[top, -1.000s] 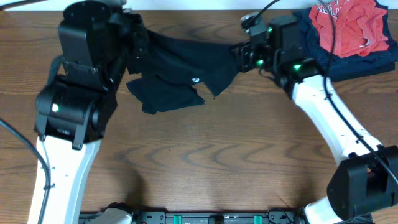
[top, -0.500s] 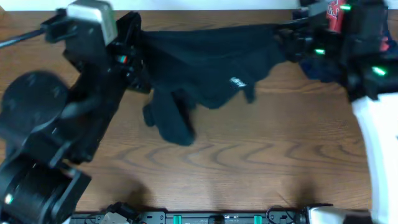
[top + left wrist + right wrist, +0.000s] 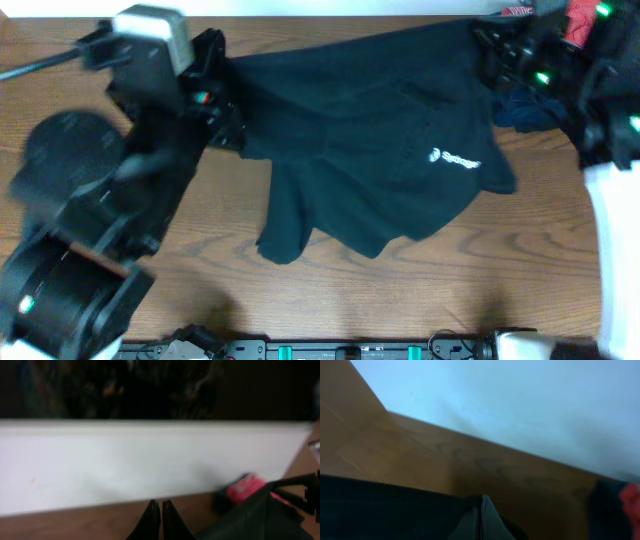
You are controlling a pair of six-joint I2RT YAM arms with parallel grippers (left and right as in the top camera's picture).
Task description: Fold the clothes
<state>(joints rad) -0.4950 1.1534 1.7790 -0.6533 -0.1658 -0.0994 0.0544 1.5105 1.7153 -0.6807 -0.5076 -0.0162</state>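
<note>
The clothes [image 3: 380,130], a black thin garment with a small white logo [image 3: 455,158], hang stretched in the air between my two raised grippers, with the lower part drooping toward the table. In the overhead view my left gripper [image 3: 228,100] is shut on the garment's left top corner and my right gripper [image 3: 488,45] is shut on its right top corner. In the left wrist view the left gripper [image 3: 160,505] shows shut tips, with black cloth [image 3: 260,517] running off to the right. In the right wrist view the right gripper [image 3: 481,502] pinches the garment's ribbed edge [image 3: 395,505].
A red garment [image 3: 578,22] lies on a dark navy folded one [image 3: 520,108] at the table's back right, partly behind the right arm. The red garment [image 3: 242,487] also shows in the left wrist view. A white wall [image 3: 150,460] runs along the wooden table's [image 3: 350,290] far edge.
Both arms have risen and moved apart. The black garment has lifted off the table and spread wide between them, and its logo has shifted right.
</note>
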